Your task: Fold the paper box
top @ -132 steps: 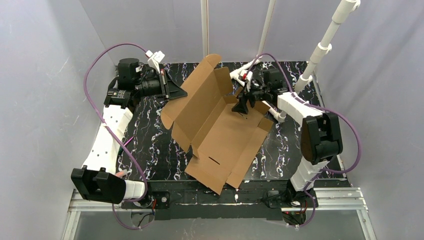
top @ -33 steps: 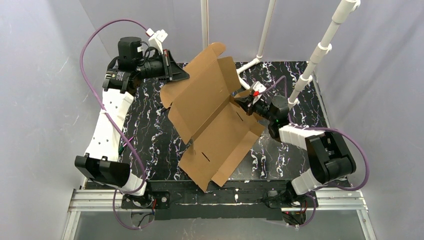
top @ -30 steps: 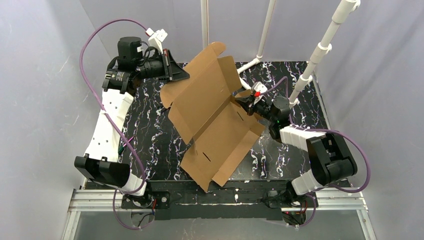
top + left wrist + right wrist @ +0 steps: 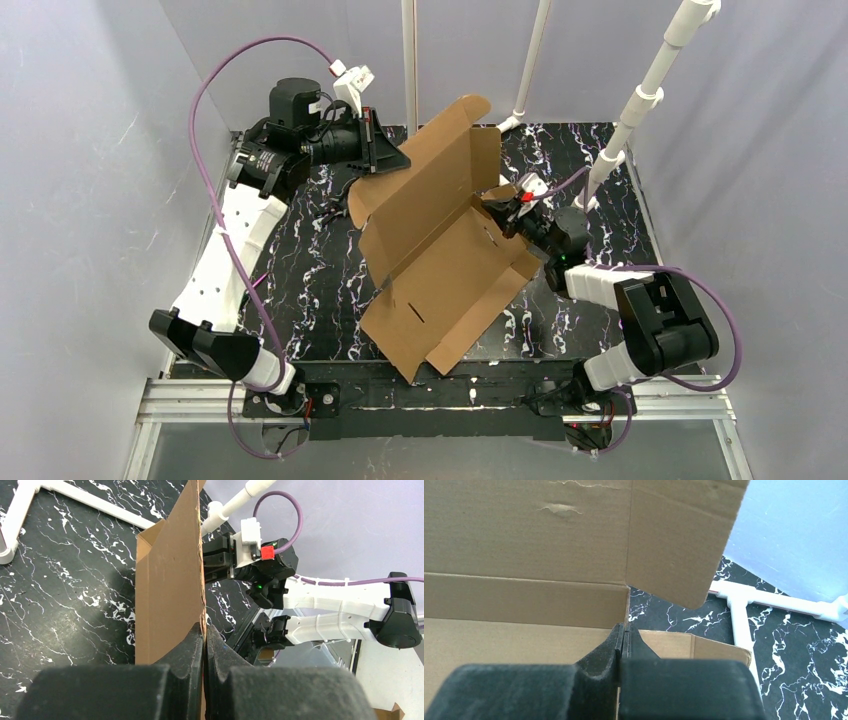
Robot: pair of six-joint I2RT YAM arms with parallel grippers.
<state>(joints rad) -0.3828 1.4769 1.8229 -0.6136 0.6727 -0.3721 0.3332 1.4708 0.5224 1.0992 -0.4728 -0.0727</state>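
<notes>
Brown corrugated cardboard fills the middle of the top view. The paper box (image 4: 440, 270) is unfolded and lies skewed over the black marbled counter (image 4: 300, 260). Its near panel slopes toward the arm bases and its far panel is tilted up toward the far wall. We cannot tell whether the near corner touches the counter. The left end effector (image 4: 397, 160) meets the far left edge of the upturned panel. The right end effector (image 4: 492, 212) meets the box on its right side, where the two panels join. White pipe stands (image 4: 640, 100) rise at the far right.

From the left wrist, we see both fingers (image 4: 192, 642) clenched on the edge of a cardboard panel that stands edge-on before the camera. The right arm (image 4: 325, 595) reaches in just behind that panel.

From the right wrist, the fingers are pressed together on a thin cardboard edge beside a crease, grasping the box. Its inner face covers the left and top of the view. A rounded flap hangs at upper right, with the counter and a white pipe beyond it.
</notes>
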